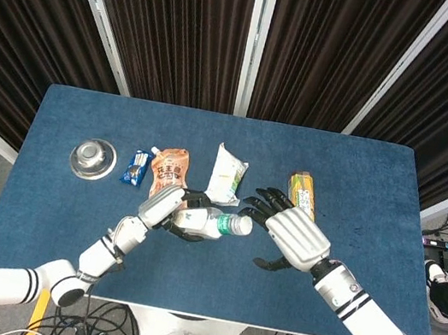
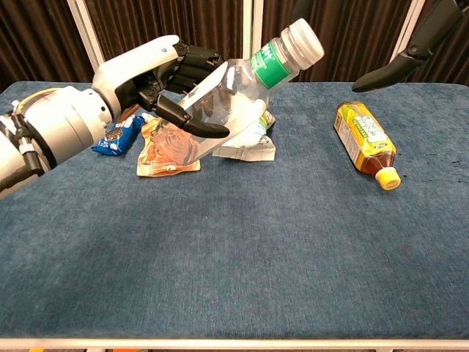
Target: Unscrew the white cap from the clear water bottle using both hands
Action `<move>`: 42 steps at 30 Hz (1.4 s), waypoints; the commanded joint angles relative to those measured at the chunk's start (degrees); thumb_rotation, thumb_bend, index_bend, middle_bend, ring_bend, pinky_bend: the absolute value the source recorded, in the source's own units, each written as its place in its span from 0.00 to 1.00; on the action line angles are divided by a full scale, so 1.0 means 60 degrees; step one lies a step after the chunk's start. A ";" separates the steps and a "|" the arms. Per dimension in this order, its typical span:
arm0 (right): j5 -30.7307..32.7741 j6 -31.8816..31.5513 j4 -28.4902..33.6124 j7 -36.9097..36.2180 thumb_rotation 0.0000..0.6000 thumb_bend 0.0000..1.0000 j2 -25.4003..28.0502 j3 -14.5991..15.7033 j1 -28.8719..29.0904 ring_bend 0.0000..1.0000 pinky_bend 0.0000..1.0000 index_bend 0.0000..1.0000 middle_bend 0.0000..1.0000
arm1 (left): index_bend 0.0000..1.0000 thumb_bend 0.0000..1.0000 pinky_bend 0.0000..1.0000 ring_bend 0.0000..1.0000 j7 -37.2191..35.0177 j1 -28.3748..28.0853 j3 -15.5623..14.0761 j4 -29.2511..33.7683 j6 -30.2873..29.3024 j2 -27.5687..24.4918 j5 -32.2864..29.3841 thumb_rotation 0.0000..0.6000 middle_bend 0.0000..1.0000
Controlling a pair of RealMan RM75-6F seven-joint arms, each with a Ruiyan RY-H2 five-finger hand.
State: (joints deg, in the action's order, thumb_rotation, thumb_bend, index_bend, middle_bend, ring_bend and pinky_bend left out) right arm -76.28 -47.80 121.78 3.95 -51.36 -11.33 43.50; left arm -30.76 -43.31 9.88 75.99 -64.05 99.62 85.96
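Observation:
My left hand (image 2: pixel 157 77) (image 1: pixel 169 207) grips the clear water bottle (image 2: pixel 234 99) (image 1: pixel 212 223) around its body and holds it tilted above the table, neck up and to the right. The bottle has a green label near the neck, and its white cap (image 2: pixel 303 40) (image 1: pixel 242 224) is screwed on. My right hand (image 1: pixel 287 231) hovers just right of the cap with fingers spread, apart from it and empty. The chest view shows only a dark fingertip of my right hand (image 2: pixel 392 67) at the upper right.
A yellow tea bottle (image 2: pixel 365 141) (image 1: pixel 303 195) lies right of centre. An orange pouch (image 2: pixel 170 150) (image 1: pixel 171 167), a white packet (image 1: pixel 227 174), a blue snack wrapper (image 2: pixel 116 134) (image 1: pixel 136 168) and a steel bowl (image 1: pixel 92 157) lie on the blue table (image 2: pixel 234 264).

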 commanded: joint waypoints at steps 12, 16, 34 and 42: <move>0.0288 -0.0214 -0.0166 0.0053 1.00 0.09 -0.0098 -0.0077 0.0004 0.00 0.03 0.25 0.13 | 0.63 0.16 0.54 0.54 0.0083 0.0075 -0.0110 0.0053 -0.0133 0.0008 0.0044 1.00 0.59; 0.0468 -0.0122 -0.0255 0.0065 1.00 0.09 -0.0084 -0.0012 0.0002 0.00 0.03 0.25 0.13 | 0.63 0.16 0.54 0.54 0.0079 0.0067 -0.0081 0.0081 -0.0143 -0.0026 0.0035 1.00 0.59; 0.0241 -0.0062 -0.0124 0.0089 1.00 0.09 -0.0107 0.0050 0.0051 0.00 0.03 0.25 0.13 | 0.63 0.16 0.54 0.54 0.0192 0.0014 -0.0066 0.0115 -0.0066 -0.0009 -0.0020 1.00 0.59; 0.0325 -0.0197 -0.0223 0.0196 1.00 0.10 -0.0260 0.0024 0.0058 0.00 0.03 0.25 0.13 | 0.63 0.16 0.54 0.54 0.0143 0.0022 -0.0066 0.0097 -0.0110 -0.0006 0.0002 1.00 0.59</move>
State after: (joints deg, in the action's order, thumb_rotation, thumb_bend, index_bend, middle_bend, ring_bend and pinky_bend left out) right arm -74.37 -48.92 120.48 5.06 -52.86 -11.19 43.83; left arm -29.90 -43.16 9.48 76.58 -64.71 99.59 85.97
